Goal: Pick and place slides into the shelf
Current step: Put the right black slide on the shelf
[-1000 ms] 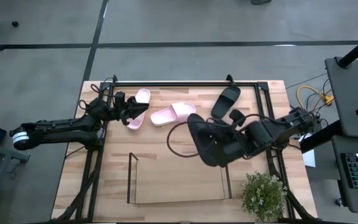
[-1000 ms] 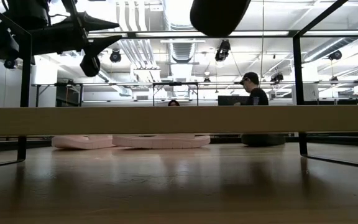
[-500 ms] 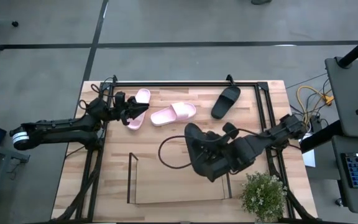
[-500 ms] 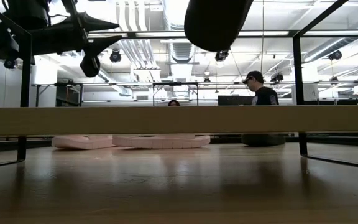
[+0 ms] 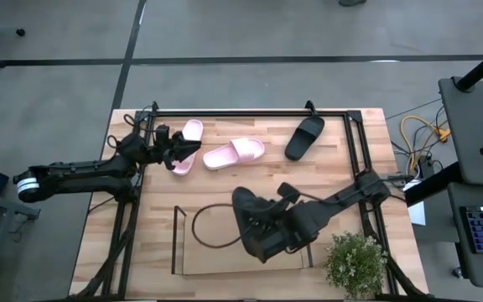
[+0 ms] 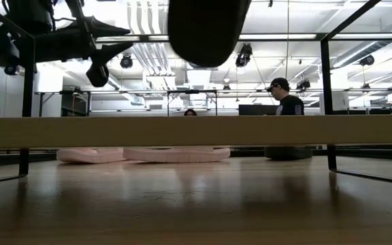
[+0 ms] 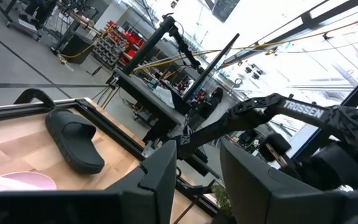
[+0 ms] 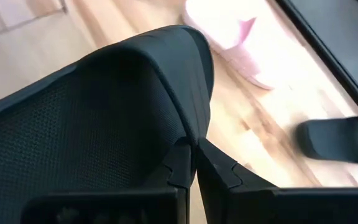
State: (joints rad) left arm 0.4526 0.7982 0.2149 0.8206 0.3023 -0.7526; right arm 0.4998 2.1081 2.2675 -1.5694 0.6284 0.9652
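My right gripper [image 5: 278, 223] is shut on a black slide [image 5: 254, 221] and holds it in the air over the shelf [image 5: 225, 258], a low rack with thin black wire end frames [image 5: 174, 240] near the table's near edge. The slide shows at the top of the low view [image 6: 206, 27]. A second black slide [image 5: 304, 137] and two pink slides [image 5: 235, 153] [image 5: 188, 143] lie soles down at the far side. My left gripper [image 5: 188, 149] is open and hovers over the left pink slide, touching nothing. My right gripper pinches an edge of the black slide [image 8: 188, 134] between its two fingers [image 8: 180, 163], which meet on it. The arm reaches in from the table's right side. The slide shows only in part in the right wrist view, so which part it has I cannot tell. The slide is lifted clear of table and shelf.
A dark cable loop [image 5: 212, 226] hangs from the right arm over the shelf. A potted plant [image 5: 355, 262] stands at the near right corner. A black metal frame [image 5: 250, 111] edges the table. People [image 6: 282, 102] stand in the room beyond.
My right gripper has carried the black slide from the table's middle toward the near edge and to the left, and it is now over the shelf. The slide stays lifted clear. The cable loop has moved along with it.
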